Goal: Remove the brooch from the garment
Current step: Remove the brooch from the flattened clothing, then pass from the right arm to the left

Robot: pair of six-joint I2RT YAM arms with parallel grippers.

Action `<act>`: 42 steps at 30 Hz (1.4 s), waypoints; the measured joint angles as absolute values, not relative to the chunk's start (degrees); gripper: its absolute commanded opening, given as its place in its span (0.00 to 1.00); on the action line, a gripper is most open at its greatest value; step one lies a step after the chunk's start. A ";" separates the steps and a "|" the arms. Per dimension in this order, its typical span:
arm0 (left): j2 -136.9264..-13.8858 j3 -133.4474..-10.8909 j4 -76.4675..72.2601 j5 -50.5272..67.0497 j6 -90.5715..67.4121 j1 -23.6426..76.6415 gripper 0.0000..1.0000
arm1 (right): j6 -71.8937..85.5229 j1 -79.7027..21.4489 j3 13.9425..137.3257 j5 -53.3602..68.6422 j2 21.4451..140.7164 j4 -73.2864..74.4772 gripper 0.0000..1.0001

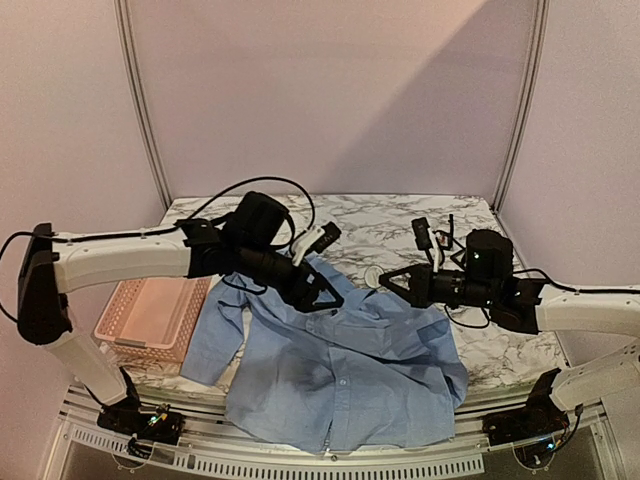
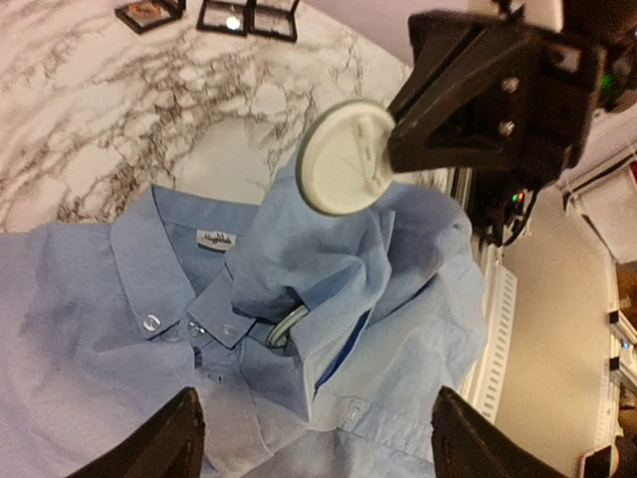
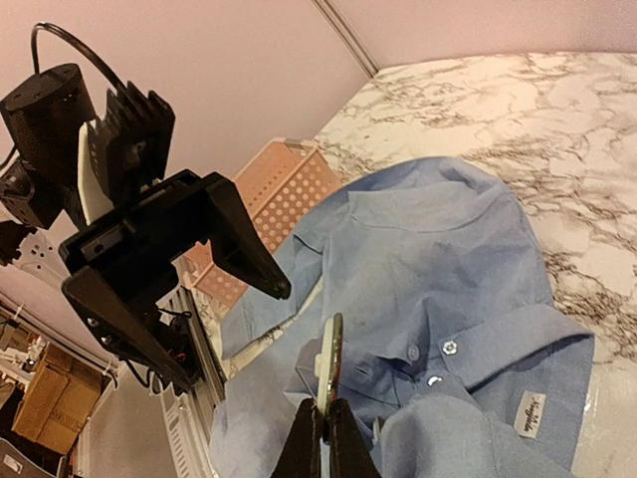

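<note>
The garment (image 1: pixel 340 370) is a light blue collared shirt spread on the marble table (image 1: pixel 400 215). The brooch (image 2: pixel 346 157) is a round white disc. My right gripper (image 3: pixel 325 408) is shut on its edge and holds it raised, free of the shirt. The brooch shows edge-on in the right wrist view (image 3: pixel 331 363) and small in the top view (image 1: pixel 372 274). My left gripper (image 2: pixel 317 393) is open and empty, hovering over the shirt front below the collar (image 2: pixel 149 269). A grey ring (image 2: pixel 287 327) peeks from under a collar fold.
A pink plastic basket (image 1: pixel 150 315) stands at the table's left, partly under the left arm. Small dark boxes (image 2: pixel 249 15) lie at the back of the table (image 1: pixel 421 233). The shirt hem hangs over the front rail (image 1: pixel 330 455).
</note>
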State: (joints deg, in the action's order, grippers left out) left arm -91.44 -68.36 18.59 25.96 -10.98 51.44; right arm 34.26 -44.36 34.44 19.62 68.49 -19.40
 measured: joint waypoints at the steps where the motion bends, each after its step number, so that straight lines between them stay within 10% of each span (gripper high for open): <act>1: -89.25 -67.48 17.93 25.26 -11.27 51.18 0.85 | 34.33 -44.38 34.44 19.84 68.66 -20.21 0.00; 20: -75.68 -58.50 10.11 40.75 -17.32 40.05 0.87 | 30.55 -46.78 52.97 41.21 84.93 -24.97 0.00; 27: -76.01 -58.02 7.55 44.69 -20.01 39.62 0.58 | 30.55 -47.05 54.22 44.75 88.33 -24.99 0.00; 42: -77.28 -58.06 8.75 45.19 -19.46 39.88 0.31 | 30.55 -47.59 56.31 48.23 90.39 -25.91 0.00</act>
State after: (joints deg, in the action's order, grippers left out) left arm -77.28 -58.06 8.75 45.19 -19.46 39.88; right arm 30.55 -47.59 56.31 48.23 90.39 -25.91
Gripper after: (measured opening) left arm 0.410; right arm 0.024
